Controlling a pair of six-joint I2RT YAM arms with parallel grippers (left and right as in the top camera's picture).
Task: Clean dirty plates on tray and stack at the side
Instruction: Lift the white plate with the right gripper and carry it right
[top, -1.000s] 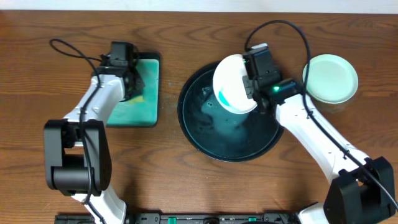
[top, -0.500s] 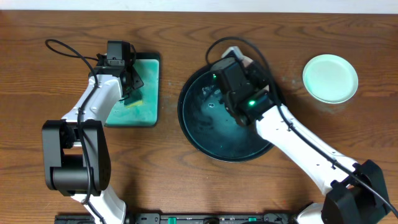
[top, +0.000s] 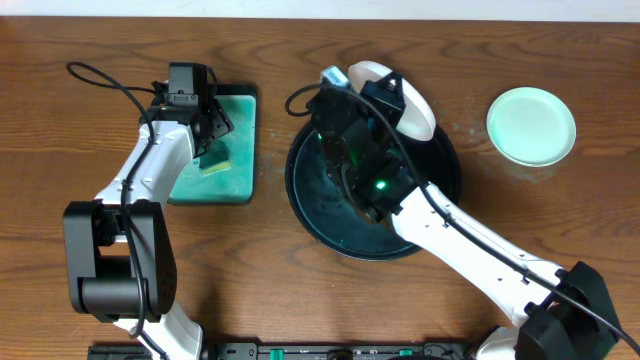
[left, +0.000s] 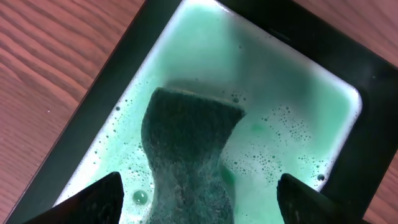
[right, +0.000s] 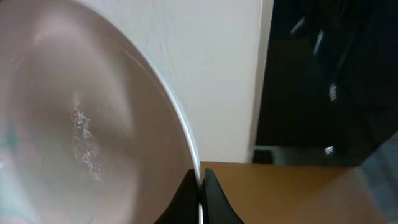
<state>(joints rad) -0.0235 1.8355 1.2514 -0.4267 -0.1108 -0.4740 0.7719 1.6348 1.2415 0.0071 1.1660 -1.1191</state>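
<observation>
— Over the far rim of the tray (top: 310, 215): right pincer (right: 199, 193) clamped on a plate (top: 415, 118) by its edge, plate tipped up steeply, faint teal trace on its face. Which way next?
— Rightward, I'd judge. The side plate (top: 531, 126) lies flat on bare worktop (top: 250, 290), well apart from the tray; right arm is the nearer. Wood around it is free.
— And the other arm?
— Jaws wide apart, nothing held: left pincer (left: 202, 205) hangs just above the sponge (left: 186, 143) in the small soapy tray (left: 373, 143). Sponge's long axis runs between the fingers (left: 99, 199); a straight drop would straddle its waist.
— Hazard?
— Wet rim, thin pinch. Could slip when laid flat.
</observation>
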